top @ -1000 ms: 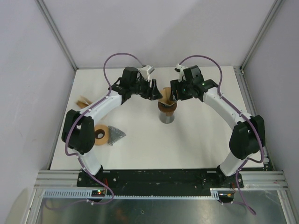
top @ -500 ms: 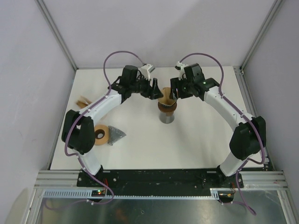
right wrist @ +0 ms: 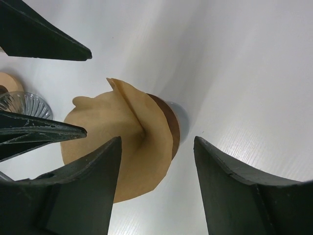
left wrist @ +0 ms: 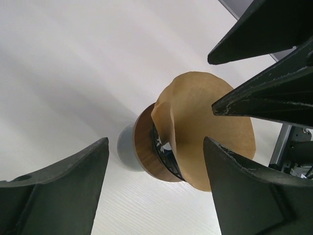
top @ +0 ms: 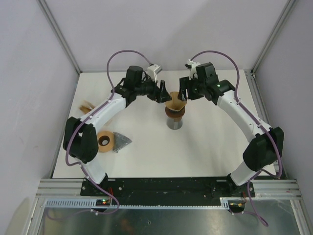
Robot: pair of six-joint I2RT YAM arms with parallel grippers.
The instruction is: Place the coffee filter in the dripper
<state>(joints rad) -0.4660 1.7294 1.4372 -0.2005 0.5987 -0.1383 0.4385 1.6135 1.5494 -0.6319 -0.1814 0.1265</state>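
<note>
A brown paper coffee filter (top: 174, 102) stands in the dripper (top: 175, 114), which has a wooden collar on a grey base, at the table's middle back. The filter is creased and sticks up out of the collar; it shows in the left wrist view (left wrist: 210, 132) and the right wrist view (right wrist: 117, 152). The dripper's wooden collar shows under it (left wrist: 146, 147) (right wrist: 172, 128). My left gripper (top: 162, 92) is open and empty just left of the filter. My right gripper (top: 183, 94) is open and empty just right of it. Neither touches the filter.
A brown ring lies flat beside a ribbed glass cone at the left front. A brown stack of filters (top: 87, 105) lies at the table's left edge. A ribbed glass piece (right wrist: 22, 104) shows in the right wrist view.
My right gripper has let go of the filter and drawn back up. My left gripper has risen slightly. The filter stays in the dripper.
</note>
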